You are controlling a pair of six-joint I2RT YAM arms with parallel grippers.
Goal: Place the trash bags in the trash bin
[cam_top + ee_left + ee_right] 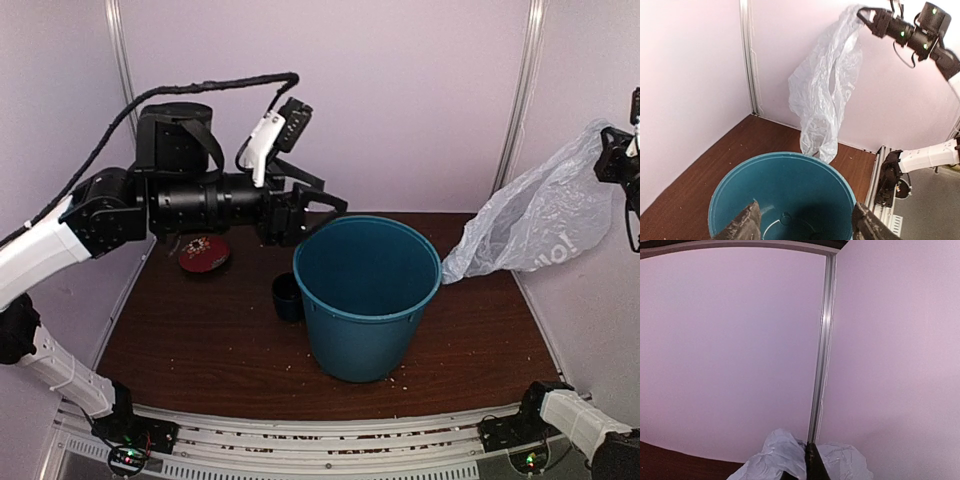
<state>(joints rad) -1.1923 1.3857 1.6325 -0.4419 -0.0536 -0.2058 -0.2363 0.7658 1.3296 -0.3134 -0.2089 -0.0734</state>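
The right gripper clamps the trash bag, which hangs below it; the left gripper stands wide, empty, just above the trash bin rim.

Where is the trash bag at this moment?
Top view, far right: the trash bag hangs from the shut right gripper, held high, its lower end trailing down-left to the right rim of the teal bin.

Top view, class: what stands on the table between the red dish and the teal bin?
A small dark blue mug, close beside the teal bin and nearer it than the red dish; the top view shows it.
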